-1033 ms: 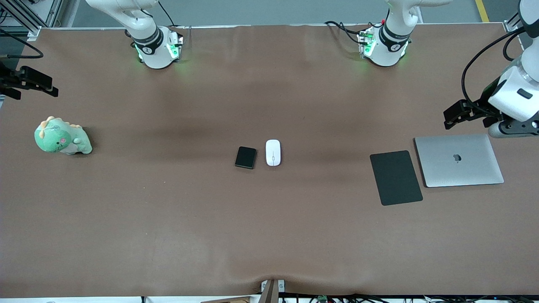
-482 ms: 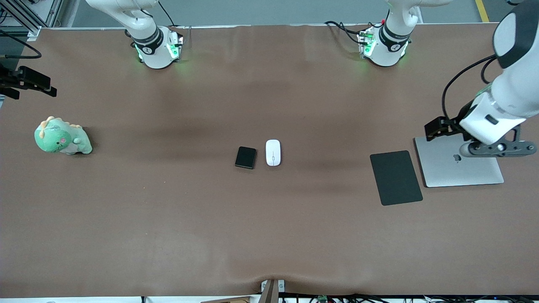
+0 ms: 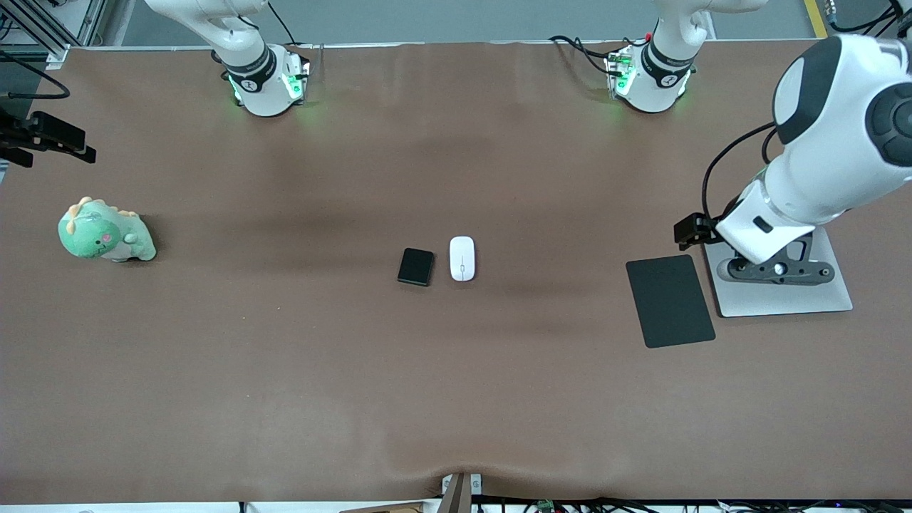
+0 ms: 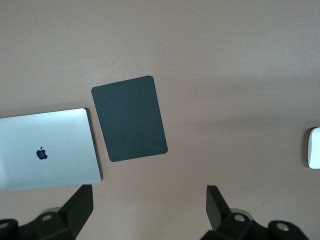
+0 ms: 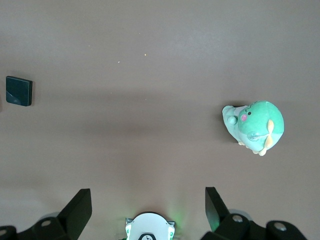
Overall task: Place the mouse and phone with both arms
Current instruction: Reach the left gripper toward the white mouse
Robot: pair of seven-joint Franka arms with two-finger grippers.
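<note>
- Mouse (image 3: 462, 258) and phone (image 3: 416, 266) side by side at mid-desk (image 3: 285, 370), untouched, well apart from both arms.
- Left tool (image 4: 150, 205) spread wide and empty, high over silver laptop (image 3: 784, 303) beside black mat (image 3: 670, 301), seemingly positioned for a reach toward the mouse.
- Right tool (image 5: 147, 205) likewise released, waiting high near the plush dinosaur's (image 3: 105, 232) end.

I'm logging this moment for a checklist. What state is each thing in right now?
mouse: flat on the table, untouched, beside the phone.
phone: flat on the table, untouched.
laptop: lid closed.
black mat: flat, nothing on it.
plush dinosaur: lying on its side.
left gripper: open, in the air above the mat and laptop.
right gripper: open, holding nothing.
</note>
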